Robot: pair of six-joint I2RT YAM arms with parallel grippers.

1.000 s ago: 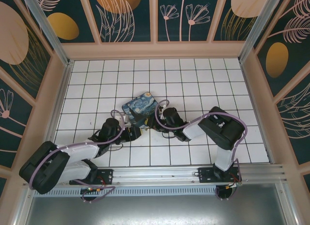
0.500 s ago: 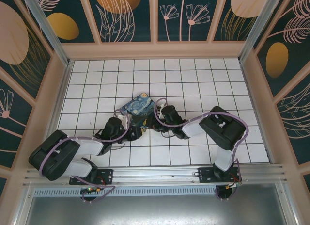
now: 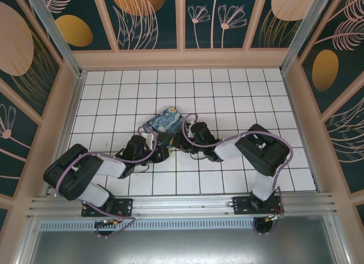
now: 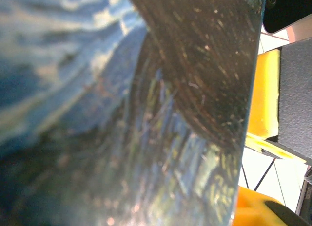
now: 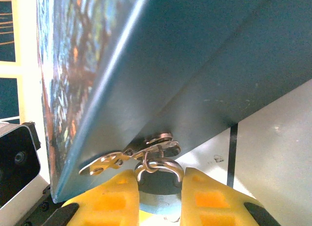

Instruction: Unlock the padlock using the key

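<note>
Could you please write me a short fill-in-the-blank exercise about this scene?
1. The padlock sits between the right gripper's two ____ pads.
2. Its shackle hangs from a hasp on the ____.
3. The box rests on a floor of white ____.
Missing words: yellow; box; tiles.

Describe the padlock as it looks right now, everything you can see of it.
The padlock is small, with a dull blue-grey body and a silvery metal shackle. The shackle loops through the metal hasp on the lower edge of the box and looks closed. The body hangs below the hasp, roughly upright, held on both sides by the yellow jaws of the right gripper. Its lower end shows just above the frame edge.
</note>
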